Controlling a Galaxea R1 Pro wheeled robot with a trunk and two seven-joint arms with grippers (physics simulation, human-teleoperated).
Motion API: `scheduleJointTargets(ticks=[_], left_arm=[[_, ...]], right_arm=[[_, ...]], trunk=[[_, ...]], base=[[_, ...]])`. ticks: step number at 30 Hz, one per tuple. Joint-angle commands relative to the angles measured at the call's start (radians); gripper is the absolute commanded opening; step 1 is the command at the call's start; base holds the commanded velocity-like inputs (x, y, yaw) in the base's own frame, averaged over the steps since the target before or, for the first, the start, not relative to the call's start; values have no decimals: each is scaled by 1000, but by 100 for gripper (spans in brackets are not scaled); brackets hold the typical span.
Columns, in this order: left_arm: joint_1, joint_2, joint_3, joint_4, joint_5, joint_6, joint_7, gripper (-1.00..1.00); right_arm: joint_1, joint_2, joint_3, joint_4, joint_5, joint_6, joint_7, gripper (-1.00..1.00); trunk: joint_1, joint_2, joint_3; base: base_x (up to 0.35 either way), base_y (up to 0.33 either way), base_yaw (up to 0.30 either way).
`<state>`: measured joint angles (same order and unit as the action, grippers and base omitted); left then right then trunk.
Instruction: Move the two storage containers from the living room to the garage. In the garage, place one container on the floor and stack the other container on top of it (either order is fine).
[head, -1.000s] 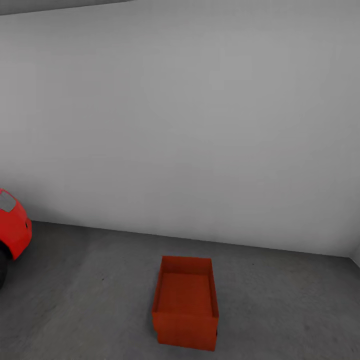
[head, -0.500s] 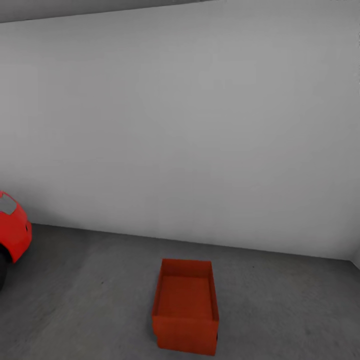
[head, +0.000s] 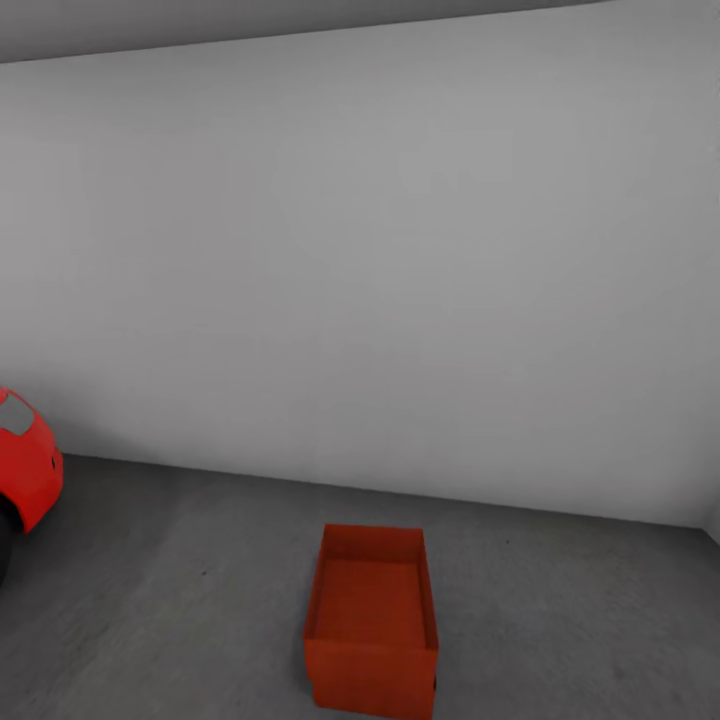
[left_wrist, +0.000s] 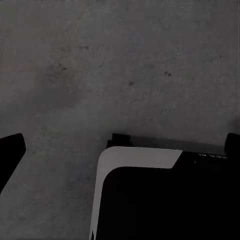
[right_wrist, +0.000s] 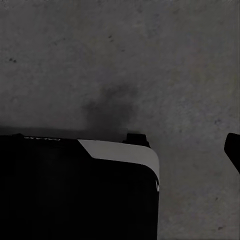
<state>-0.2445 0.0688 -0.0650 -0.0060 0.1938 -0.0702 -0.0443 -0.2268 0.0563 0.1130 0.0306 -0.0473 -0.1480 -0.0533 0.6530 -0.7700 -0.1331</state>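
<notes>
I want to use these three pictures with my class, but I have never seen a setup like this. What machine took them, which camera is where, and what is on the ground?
A wheeled robot with two arms took them, inside a computer simulation. The large picture comes from its head camera: one open orange-red storage container stands on the grey concrete floor before a pale wall, with a red car's nose at the left. The two dark pictures come from cameras near each arm's pincer, aimed down at the floor past the robot's own black-and-white body. Nothing is seen held.
</notes>
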Motion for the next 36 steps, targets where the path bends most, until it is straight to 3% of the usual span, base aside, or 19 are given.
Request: scheduleJointTargets(ticks=[1,24,36], left_arm=[[-1,0,-7,1,10,-3,-4,100],[-1,-1,-7,1,10,-3,-5,100],[-1,-1,-6,1,10,-3,-5,100]], right_arm=[[-2,1,8,3,-5,-6,-3,100],[-1,-1,8,3,-6,6,-4,100],[-2,-7,9,3,-5,6,-3,100]], trunk=[[0,-1,0],[0,-1,32],[0,-1,35]], base=[[0,0,0],[0,0,0],[0,0,0]])
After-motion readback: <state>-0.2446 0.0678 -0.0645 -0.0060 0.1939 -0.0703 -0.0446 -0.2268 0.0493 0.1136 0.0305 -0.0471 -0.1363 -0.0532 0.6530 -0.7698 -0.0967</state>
